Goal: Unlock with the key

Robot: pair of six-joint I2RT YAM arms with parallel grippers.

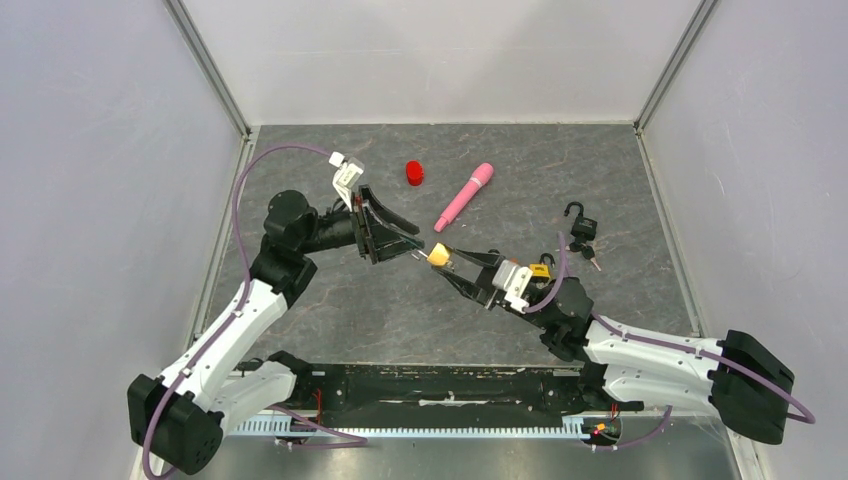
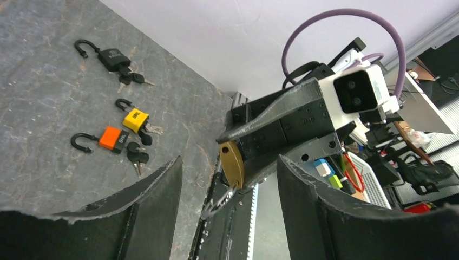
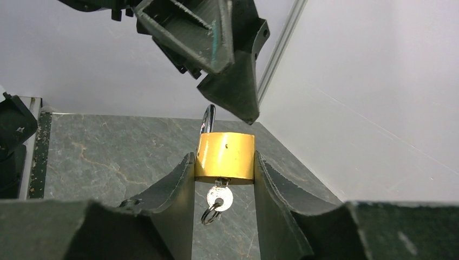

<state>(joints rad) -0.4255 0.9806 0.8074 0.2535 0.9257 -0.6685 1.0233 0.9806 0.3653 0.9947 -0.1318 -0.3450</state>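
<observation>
- Padlock — brass, held in the air over the tabletop, gripped by its sides between the right fingers.
- Key sits in its keyhole, ring dangling.
- Left fingers spread wide, holding nothing — tips just beside the padlock.
- Three spare locks lie on the tabletop.

Sideways brass padlock in right hand, ringed key in its base, shackle seemingly closed.
</observation>
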